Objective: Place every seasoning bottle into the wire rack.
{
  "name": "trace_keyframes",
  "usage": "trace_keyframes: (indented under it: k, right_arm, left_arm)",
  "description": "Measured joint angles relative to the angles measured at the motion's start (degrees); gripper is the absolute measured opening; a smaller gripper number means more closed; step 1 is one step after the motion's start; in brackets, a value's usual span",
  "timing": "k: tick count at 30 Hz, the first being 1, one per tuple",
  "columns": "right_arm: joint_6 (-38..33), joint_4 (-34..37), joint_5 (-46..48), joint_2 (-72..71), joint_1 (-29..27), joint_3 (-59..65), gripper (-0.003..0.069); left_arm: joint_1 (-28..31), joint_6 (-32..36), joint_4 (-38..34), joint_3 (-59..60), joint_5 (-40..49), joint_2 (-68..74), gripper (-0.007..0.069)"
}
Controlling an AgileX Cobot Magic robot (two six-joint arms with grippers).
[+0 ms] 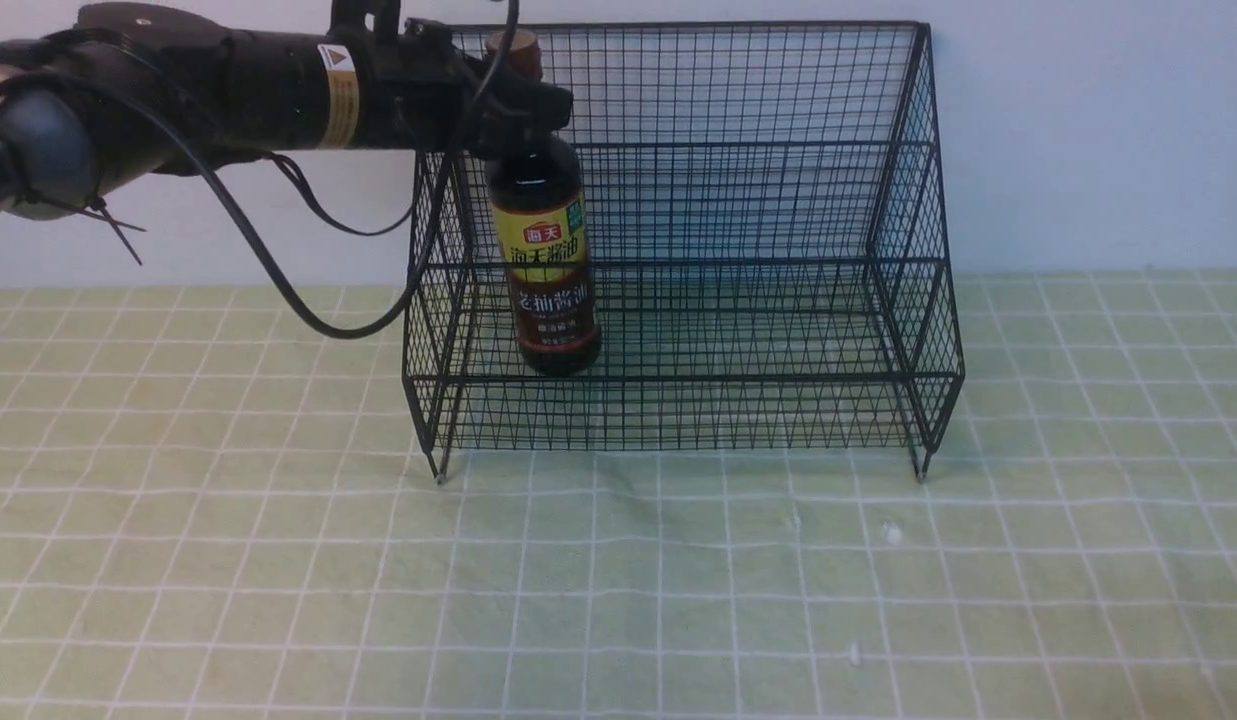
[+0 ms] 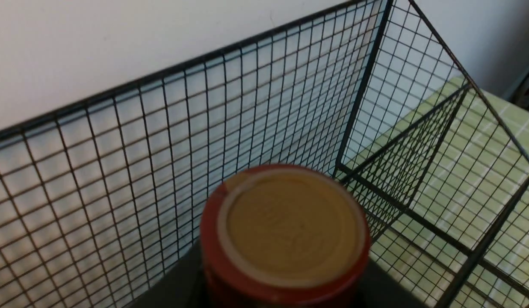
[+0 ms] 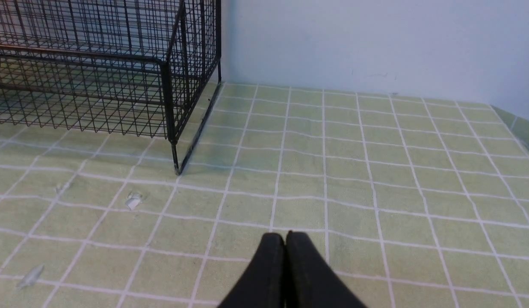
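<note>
Soy-sauce bottle [image 1: 546, 270]: stands upright inside wire rack [image 1: 738, 146], near its left end, neck gripped by left gripper [image 1: 523, 110] fingers; right gripper [image 3: 285, 239] fingers pressed together over surface [image 3: 375, 171].

The wire rack [image 1: 913, 250] stood against the far wall [image 1: 1078, 130], meshed at the back and both sides and open only from above and from the near side. The soy-sauce bottle [image 1: 553, 290], with the left pincer [image 1: 523, 105] clamped on its neck, blocked the rack's left end. The space to its right lay free. The surface [image 1: 618, 580] near the rack was open, bar small scraps [image 1: 893, 533].
</note>
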Motion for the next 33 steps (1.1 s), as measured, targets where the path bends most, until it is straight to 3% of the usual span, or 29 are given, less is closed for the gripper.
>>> trace_keyframes:
  k: [3,10,15,19,21,22,23,24,25,26,33]
  right_arm:
    - [0.0,0.0,0.0,0.0,0.0,0.0,-0.0015]
    - [0.0,0.0,0.0,0.0,0.0,0.0,-0.0015]
    - [0.0,0.0,0.0,0.0,0.0,0.0,-0.0015]
    - [0.0,0.0,0.0,0.0,0.0,0.0,-0.0015]
    - [0.0,0.0,0.0,0.0,0.0,0.0,-0.0015]
    - [0.0,0.0,0.0,0.0,0.0,0.0,-0.0015]
    - [0.0,0.0,0.0,0.0,0.0,0.0,-0.0015]
    - [0.0,0.0,0.0,0.0,0.0,0.0,-0.0015]
    - [0.0,0.0,0.0,0.0,0.0,0.0,-0.0015]
    - [0.0,0.0,0.0,0.0,0.0,0.0,-0.0015]
    - [0.0,0.0,0.0,0.0,0.0,0.0,-0.0015]
  left_arm:
    - [0.0,-0.65,0.0,-0.1,-0.23,0.07,0.0297]
    - [0.0,-3.1,0.0,-0.48,-2.96,-1.72,0.0475]
    - [0.53,-5.76,0.0,-0.48,-3.43,-5.65,0.0475]
    - [2.06,-12.27,0.0,-0.48,-3.65,-9.08,0.0412]
    - [4.28,-17.3,0.0,-0.48,-5.22,-11.67,0.03]
    - [4.49,-17.58,0.0,-0.48,-5.4,-12.1,0.0277]
    - [6.23,-19.13,0.0,-0.48,-7.49,-13.78,0.019]
    - [6.47,-19.25,0.0,-0.48,-7.81,-13.99,0.0176]
    - [8.19,-19.72,0.0,-0.48,-10.74,-15.5,0.0079]
    - [9.72,-19.9,0.0,-0.48,-13.15,-16.86,0.0038]
    - [18.18,-20.18,0.0,-0.48,-22.55,-25.78,-0.0006]
